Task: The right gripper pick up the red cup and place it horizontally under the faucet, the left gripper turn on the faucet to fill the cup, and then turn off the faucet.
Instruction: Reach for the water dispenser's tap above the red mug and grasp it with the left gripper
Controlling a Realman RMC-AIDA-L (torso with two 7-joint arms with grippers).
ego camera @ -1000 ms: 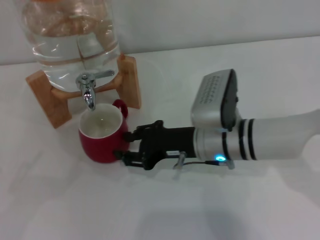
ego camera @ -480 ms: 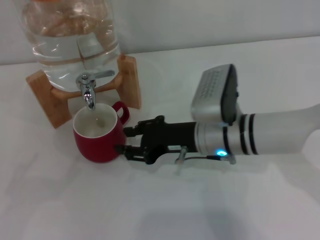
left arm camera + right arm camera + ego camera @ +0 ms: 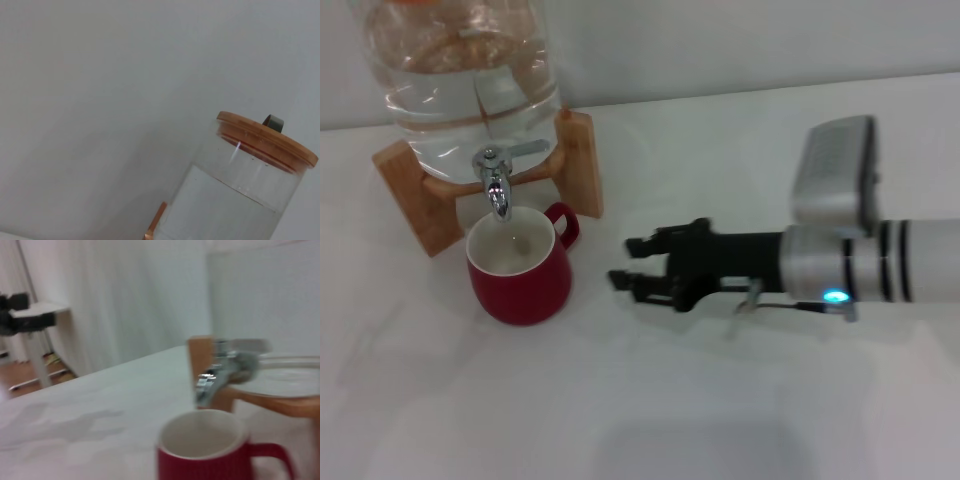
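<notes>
Red cup [image 3: 519,275] stays under faucet [image 3: 496,185]; right tool [image 3: 632,262] has released, backed away, fingers spread.

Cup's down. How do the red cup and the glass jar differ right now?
The red cup is opaque and glossy; the glass jar is clear. The cup is open-topped and looks empty, while the jar is partly filled and wears a wooden lid. The cup sits on the table, the jar on a wooden stand. Both stand upright, with the faucet over the cup's mouth.

No readable text or labels anywhere
</notes>
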